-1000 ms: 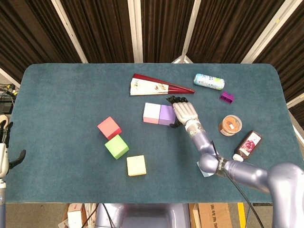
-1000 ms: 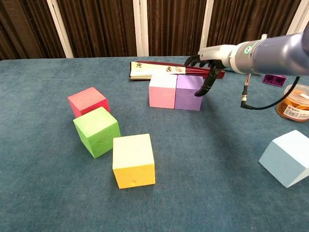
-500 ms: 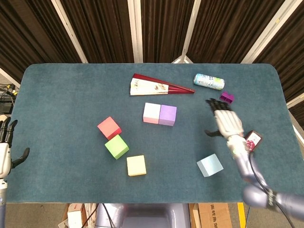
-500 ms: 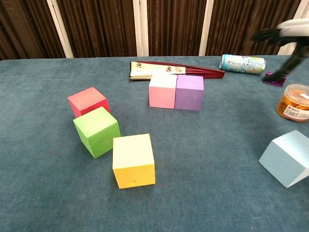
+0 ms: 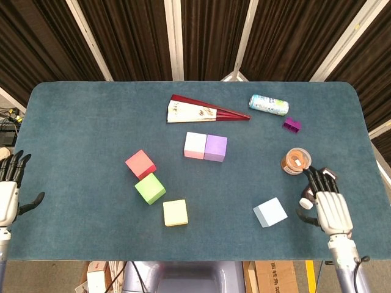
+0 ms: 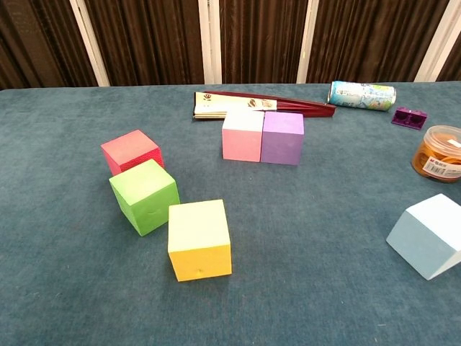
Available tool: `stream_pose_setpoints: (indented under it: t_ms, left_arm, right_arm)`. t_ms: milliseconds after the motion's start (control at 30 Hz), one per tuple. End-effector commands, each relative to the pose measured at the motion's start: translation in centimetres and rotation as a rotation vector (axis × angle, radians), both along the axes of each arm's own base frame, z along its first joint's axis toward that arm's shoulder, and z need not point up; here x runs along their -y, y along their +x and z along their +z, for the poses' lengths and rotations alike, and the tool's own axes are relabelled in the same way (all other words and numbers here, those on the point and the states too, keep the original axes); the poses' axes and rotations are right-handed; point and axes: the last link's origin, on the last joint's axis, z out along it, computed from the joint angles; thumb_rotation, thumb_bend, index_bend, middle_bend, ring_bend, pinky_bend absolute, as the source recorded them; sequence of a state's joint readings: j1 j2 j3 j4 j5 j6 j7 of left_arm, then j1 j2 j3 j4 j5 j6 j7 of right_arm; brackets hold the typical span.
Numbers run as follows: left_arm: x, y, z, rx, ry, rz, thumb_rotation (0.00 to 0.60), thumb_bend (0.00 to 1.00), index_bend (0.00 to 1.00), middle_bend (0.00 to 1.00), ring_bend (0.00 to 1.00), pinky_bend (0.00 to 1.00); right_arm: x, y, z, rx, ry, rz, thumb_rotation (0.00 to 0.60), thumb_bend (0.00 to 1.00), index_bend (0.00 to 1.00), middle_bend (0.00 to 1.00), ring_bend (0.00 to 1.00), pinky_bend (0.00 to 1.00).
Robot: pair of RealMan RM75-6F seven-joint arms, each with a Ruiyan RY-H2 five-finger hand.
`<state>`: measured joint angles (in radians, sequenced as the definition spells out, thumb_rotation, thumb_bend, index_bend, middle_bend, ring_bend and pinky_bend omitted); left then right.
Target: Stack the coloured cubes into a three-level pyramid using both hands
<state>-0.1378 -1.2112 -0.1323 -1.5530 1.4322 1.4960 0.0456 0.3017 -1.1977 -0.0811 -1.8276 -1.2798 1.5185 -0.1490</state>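
Note:
A pink cube (image 5: 195, 145) (image 6: 243, 135) and a purple cube (image 5: 215, 148) (image 6: 282, 138) stand side by side, touching, at mid-table. A red cube (image 5: 140, 164) (image 6: 132, 151), a green cube (image 5: 149, 188) (image 6: 144, 196) and a yellow cube (image 5: 175, 212) (image 6: 199, 238) lie in a loose diagonal on the left. A light blue cube (image 5: 270, 212) (image 6: 428, 236) sits apart on the right. My right hand (image 5: 330, 206) hovers at the table's near right edge, fingers spread, holding nothing. My left hand (image 5: 8, 191) is off the table's left edge, open. Neither hand shows in the chest view.
A folded red fan (image 5: 204, 110) lies behind the pink and purple cubes. A can (image 5: 268, 105), a small purple block (image 5: 291, 125) and an orange-lidded jar (image 5: 295, 162) are on the right side. A white cap (image 5: 305, 202) shows beside my right hand.
My right hand drew back from beside the purple cube to the near right edge. It now hides the dark bottle seen earlier. The left hand rose slightly. The cubes stayed put.

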Motion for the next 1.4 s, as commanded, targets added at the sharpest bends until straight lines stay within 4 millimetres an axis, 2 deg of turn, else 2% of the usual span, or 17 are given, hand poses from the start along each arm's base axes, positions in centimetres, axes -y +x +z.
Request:
stream_pose_setpoints:
  t_ms: [33, 267, 400, 567, 700, 833, 1033, 1200, 1400]
  left_arm:
    - [-1.4, 0.5, 0.6, -0.013, -0.049, -0.038, 0.600, 0.29, 0.02, 0.00, 0.00, 0.00]
    - [-6.2, 3.0, 1.3, -0.120, -0.231, -0.084, 0.600, 0.26, 0.00, 0.00, 0.00, 0.00]
    - [-10.3, 5.5, 0.9, -0.215, -0.362, -0.091, 0.600, 0.26, 0.00, 0.00, 0.00, 0.00]
    - [-14.1, 9.1, -1.4, -0.248, -0.502, -0.103, 0.600, 0.26, 0.00, 0.00, 0.00, 0.00]
    - [-17.0, 11.8, -3.4, -0.320, -0.549, -0.150, 0.600, 0.26, 0.00, 0.01, 0.00, 0.00]
    - [-19.1, 13.6, -5.7, -0.368, -0.588, -0.168, 0.600, 0.26, 0.01, 0.03, 0.00, 0.00]
    - [-21.1, 15.5, -9.0, -0.423, -0.636, -0.182, 0.600, 0.26, 0.03, 0.03, 0.00, 0.00]
    - [-21.3, 16.1, -11.6, -0.465, -0.669, -0.206, 0.600, 0.23, 0.04, 0.03, 0.00, 0.00]
    - [-20.9, 16.3, -12.4, -0.462, -0.690, -0.224, 0.600, 0.23, 0.05, 0.03, 0.00, 0.00]
  right_arm:
    - [-1.1, -0.5, -0.7, -0.038, -0.042, 0.028, 0.600, 0.27, 0.05, 0.03, 0.00, 0.00]
    - [-1.6, -2.1, -1.5, -0.047, -0.078, -0.002, 0.600, 0.27, 0.07, 0.03, 0.00, 0.00]
    - [-1.5, -2.8, -1.2, -0.061, -0.088, -0.046, 0.600, 0.27, 0.07, 0.03, 0.00, 0.00]
    - [-1.7, -2.9, -0.6, -0.048, -0.108, -0.083, 0.600, 0.27, 0.07, 0.03, 0.00, 0.00]
    - [-1.7, -2.9, -0.3, -0.053, -0.135, -0.099, 0.600, 0.27, 0.07, 0.03, 0.00, 0.00]
    - [-1.7, -3.0, -0.3, -0.072, -0.161, -0.119, 0.600, 0.27, 0.07, 0.03, 0.00, 0.00]
    - [-1.6, -3.5, -0.3, -0.076, -0.173, -0.163, 0.600, 0.27, 0.07, 0.03, 0.00, 0.00]
    - [-1.7, -3.8, -0.3, -0.081, -0.177, -0.191, 0.600, 0.27, 0.07, 0.03, 0.00, 0.00]
    - [-1.7, -3.9, -0.6, -0.084, -0.160, -0.210, 0.600, 0.27, 0.07, 0.03, 0.00, 0.00]
